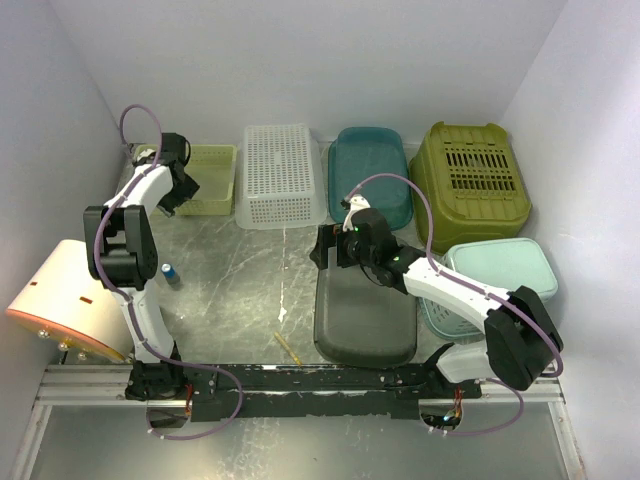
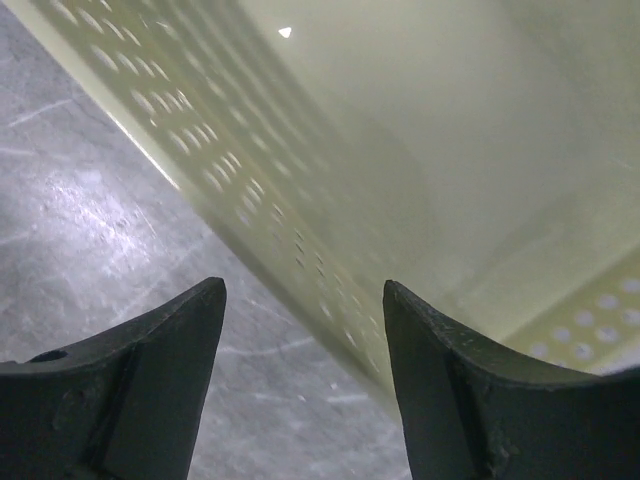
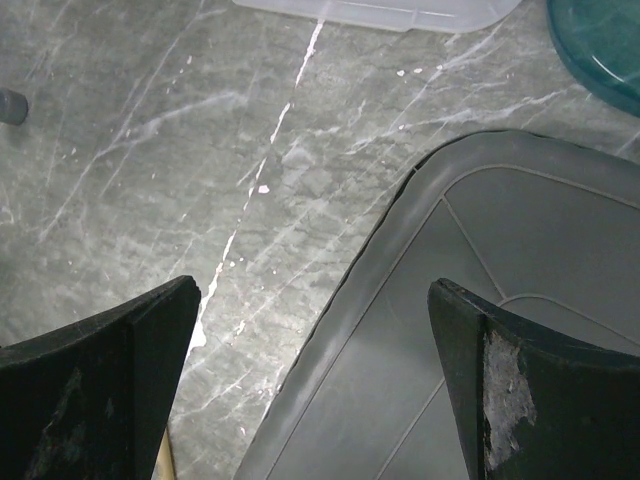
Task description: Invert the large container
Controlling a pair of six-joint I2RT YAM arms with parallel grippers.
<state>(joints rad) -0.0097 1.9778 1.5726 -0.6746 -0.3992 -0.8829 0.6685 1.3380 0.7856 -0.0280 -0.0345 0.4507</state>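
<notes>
A dark grey container (image 1: 365, 315) lies at the table's middle front with a flat face up; its rounded rim shows in the right wrist view (image 3: 390, 260). My right gripper (image 1: 325, 250) is open and empty, and hovers over that container's far left corner with the rim between its fingers (image 3: 315, 330). My left gripper (image 1: 185, 190) is open at the near left edge of a pale yellow-green basket (image 1: 208, 180). The basket's perforated wall (image 2: 300, 200) runs between the fingers (image 2: 305, 340); I cannot tell if they touch it.
Along the back wall stand a white perforated basket (image 1: 280, 175), a teal container (image 1: 372, 175) and an olive slotted crate (image 1: 472, 180). A mint basket (image 1: 495, 275) sits at the right. A cream and orange object (image 1: 65, 300), a small blue-capped item (image 1: 171, 274) and a yellow stick (image 1: 288, 347) lie nearer.
</notes>
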